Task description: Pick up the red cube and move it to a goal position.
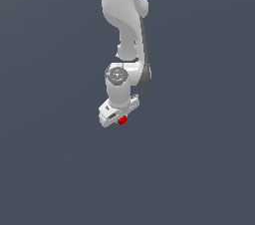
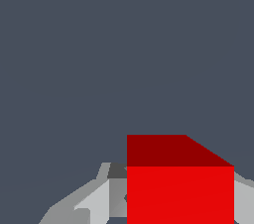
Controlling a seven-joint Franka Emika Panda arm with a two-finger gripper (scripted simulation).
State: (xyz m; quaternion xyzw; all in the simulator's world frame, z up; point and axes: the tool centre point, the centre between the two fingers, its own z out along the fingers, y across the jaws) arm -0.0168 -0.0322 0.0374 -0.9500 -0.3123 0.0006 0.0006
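Near the exterior view's centre, the white robot gripper (image 1: 121, 119) holds the tiny bright red cube (image 1: 122, 119) between closed fingers; a fast move could make it slip out.

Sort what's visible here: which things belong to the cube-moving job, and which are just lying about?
Job:
- red cube, sitting between the fingers
- gripper, closed around the cube
- white Panda arm carrying it

Lying about:
- nothing else shows; only a plain dark grey background, and no goal marker is visible in either view
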